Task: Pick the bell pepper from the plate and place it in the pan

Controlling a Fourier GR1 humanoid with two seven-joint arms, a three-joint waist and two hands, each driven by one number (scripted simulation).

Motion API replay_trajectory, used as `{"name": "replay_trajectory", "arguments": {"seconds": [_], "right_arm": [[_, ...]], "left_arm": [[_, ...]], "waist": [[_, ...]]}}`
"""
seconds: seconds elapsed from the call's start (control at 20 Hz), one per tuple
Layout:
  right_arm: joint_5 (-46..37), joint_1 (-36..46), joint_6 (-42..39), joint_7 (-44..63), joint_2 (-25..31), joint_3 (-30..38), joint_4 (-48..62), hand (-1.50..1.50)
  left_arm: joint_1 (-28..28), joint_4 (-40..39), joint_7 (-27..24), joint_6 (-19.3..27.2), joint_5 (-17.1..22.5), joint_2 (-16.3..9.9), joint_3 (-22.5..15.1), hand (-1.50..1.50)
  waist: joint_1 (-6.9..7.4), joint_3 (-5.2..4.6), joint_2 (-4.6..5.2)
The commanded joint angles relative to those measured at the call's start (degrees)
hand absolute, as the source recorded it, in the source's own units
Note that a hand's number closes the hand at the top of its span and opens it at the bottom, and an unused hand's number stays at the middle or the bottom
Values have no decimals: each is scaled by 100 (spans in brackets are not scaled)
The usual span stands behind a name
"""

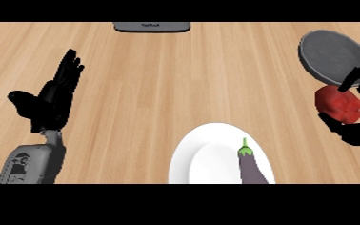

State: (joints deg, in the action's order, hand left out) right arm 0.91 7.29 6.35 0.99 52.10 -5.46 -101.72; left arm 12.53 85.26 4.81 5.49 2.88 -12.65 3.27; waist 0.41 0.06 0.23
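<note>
Nearest to the robot, at the tabletop's near edge, sits a white plate (204,157), cut off by the lower border of the view. On its right half lies a purple eggplant (253,168) with its green stem pointing away from the robot.

Over at the right edge of the tabletop, the right hand (345,126) has its black fingers curled round the red bell pepper (337,104), which is off the plate and well apart from it. The pepper sits at the near rim of the grey pan (327,55), which lies toward the far right corner; whether pepper and pan actually touch cannot be told from here. A dark finger crosses in front of the pan's near edge.

At the left side of the tabletop, the left hand (53,97) rests with its fingers straight and pointing away from the robot, thumb out to the side, holding nothing. Its grey forearm (32,162) comes in from the lower left corner.

Along the far edge, near the middle, a flat dark grey object (152,26) is partly visible.
</note>
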Motion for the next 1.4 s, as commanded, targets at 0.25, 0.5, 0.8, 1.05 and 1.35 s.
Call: {"name": "replay_trajectory", "arguments": {"seconds": [0.25, 0.5, 0.8, 1.05, 1.35], "right_arm": [[-425, 1726, -484, -1612, -257, 403, 3808, 150], [-1269, 2294, 192, -2487, -222, 430, 5290, 150], [-1597, 3238, 578, -2922, -592, 485, 6973, 150], [-1759, 3642, 773, -3196, -730, 531, 7795, 150], [-1508, 3788, -826, -3060, -827, 545, 8577, -150]], "left_arm": [[320, -292, -69, -11, -138, 181, -174, 0], [297, -449, -357, -165, -50, 161, -105, 0], [462, -255, -112, -219, -9, 125, -132, 0], [499, -355, -220, -325, 5, 133, -170, 0], [565, -351, -166, -259, -43, 218, -236, 0]], "waist": [[253, 7, 74], [367, 14, 152], [553, 29, 185], [659, 37, 244], [735, 45, 291]]}}
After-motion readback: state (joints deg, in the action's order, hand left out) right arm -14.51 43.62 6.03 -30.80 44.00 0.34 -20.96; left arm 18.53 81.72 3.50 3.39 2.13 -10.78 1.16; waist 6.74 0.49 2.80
